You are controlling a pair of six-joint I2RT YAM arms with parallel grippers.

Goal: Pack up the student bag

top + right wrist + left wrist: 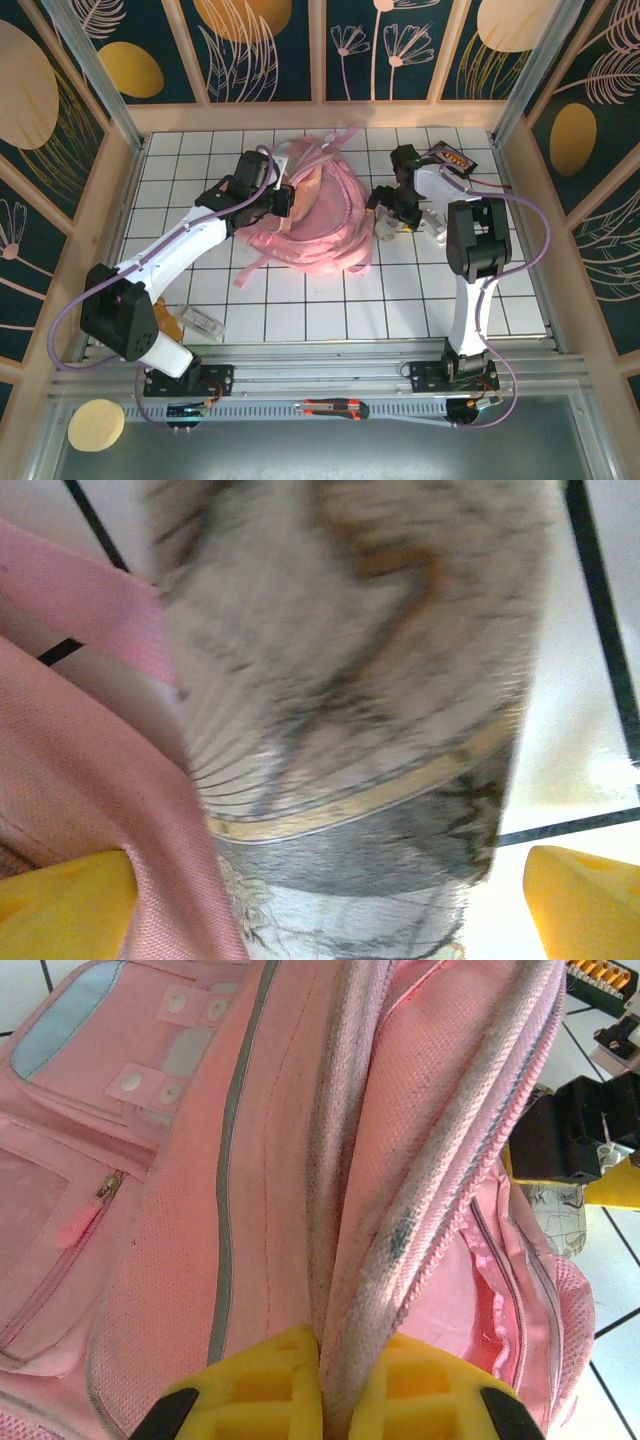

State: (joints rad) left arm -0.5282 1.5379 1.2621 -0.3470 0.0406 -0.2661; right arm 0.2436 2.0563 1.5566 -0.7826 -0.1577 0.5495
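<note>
Pink backpack [320, 215] slumped at the far middle of the white-tiled bench [300, 310], straps trailing toward the near side. Main compartment pulled agape along the zip, pink lining [490, 1300] on show inside; contents impossible to make out. Front pocket [50, 1230] zipped, a pale-blue panel and press studs above it.

Left end effector [335, 1405] clamped on the soiled, greyish rim of that opening, yellow pads [260, 1390] pinching the fabric from both sides. Right end effector [320, 910] at the bag's right flank, yellow fingers [585, 905] spread wide either side of a grey-and-white mottled tube [350, 700], a fold of pink fabric against one finger and a gap beside the other.

Near the far right corner, a small box [455, 158] with orange parts. By the left arm's base, a clear flat packet [205, 322] beside something brown. On the metal rail [520, 370] in front of the bench, a red-and-black utility knife [335, 408]; a yellow disc [95, 425] at the near left. All around, dark panels [270, 50] painted with gold circles and pale leaves, set in light wooden frames.
</note>
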